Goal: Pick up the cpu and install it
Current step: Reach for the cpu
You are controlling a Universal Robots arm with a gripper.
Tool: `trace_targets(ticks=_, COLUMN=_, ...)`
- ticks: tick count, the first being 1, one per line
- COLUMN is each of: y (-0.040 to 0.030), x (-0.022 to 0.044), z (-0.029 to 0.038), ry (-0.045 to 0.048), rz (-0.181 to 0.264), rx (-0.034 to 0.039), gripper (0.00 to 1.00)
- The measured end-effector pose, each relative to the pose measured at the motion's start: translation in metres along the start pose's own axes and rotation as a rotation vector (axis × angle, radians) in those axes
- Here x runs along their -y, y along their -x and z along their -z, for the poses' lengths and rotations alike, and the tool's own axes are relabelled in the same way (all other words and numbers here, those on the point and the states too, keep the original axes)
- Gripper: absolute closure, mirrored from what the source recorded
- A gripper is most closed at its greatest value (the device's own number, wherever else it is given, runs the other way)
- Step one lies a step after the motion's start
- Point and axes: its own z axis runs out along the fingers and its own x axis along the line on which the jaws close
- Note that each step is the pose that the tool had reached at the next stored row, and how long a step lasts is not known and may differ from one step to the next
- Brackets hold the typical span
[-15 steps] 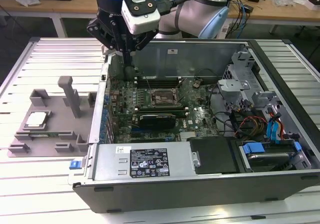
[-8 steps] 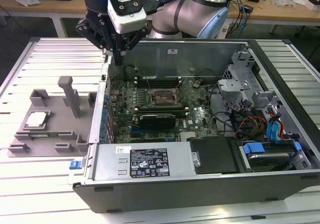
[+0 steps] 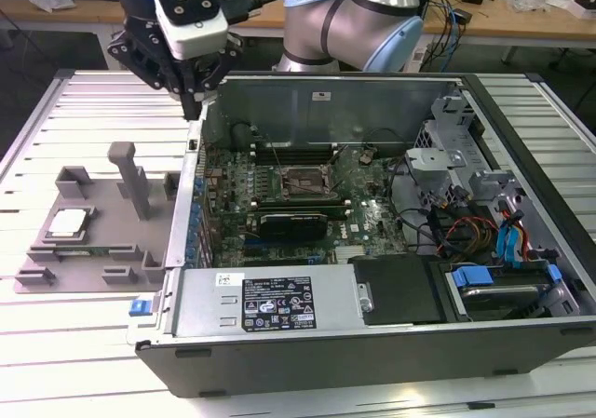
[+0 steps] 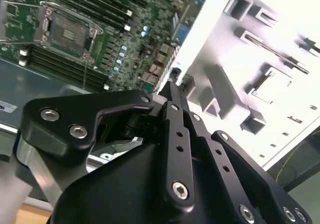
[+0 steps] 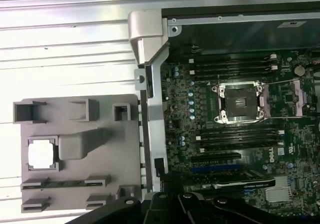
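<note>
Jaws: clenched. In the exterior view and the second wrist view the two black fingers meet at their tips, with nothing between them. On a clock face laid over the exterior view, the gripper (image 3: 192,109) (image 4: 171,87) sits at about 11 o'clock, just beside the upper edge of the computer case (image 3: 326,101) side wall. Contact with that wall cannot be confirmed.

The cpu (image 3: 69,222) (image 5: 41,153) lies flat, pale metal top upward, in a square pocket of the grey fixture (image 3: 102,241) (image 5: 100,159). The fixture rests on the slatted table (image 3: 93,92) at 9 o'clock from the case, just beside it. The cpu is well apart from the gripper, at roughly 7 o'clock from it in the exterior view. An upright post (image 3: 130,181) stands on the fixture between the cpu and the case wall.

The socket (image 3: 303,183) (image 4: 67,32) (image 5: 239,102) is a dark square frame with a metal bracket on the green motherboard (image 3: 372,222) inside the open case. It is near the case's middle (slightly toward 10 o'clock of the case interior). Its recess is dark, with no chip seated in it. A black-and-white label sticker (image 3: 279,302) sits on the metal housing at 6 o'clock from the socket.
</note>
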Motion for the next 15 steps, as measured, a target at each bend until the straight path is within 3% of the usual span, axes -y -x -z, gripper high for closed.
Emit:
trace_targets(ticks=2, y=-0.0063, x=-0.0007, z=0.0001, ry=0.0000, rz=0.000, rx=0.0000, gripper=0.89)
trace_targets(ticks=9, y=-0.0421, x=-0.0050, z=0.0008, ry=0.0000, rz=0.000, rx=0.0001, gripper=0.89)
trace_targets(ticks=15, y=-0.0664, x=-0.0078, z=0.0012, ry=0.0000, rz=0.000, rx=0.0001, gripper=0.89)
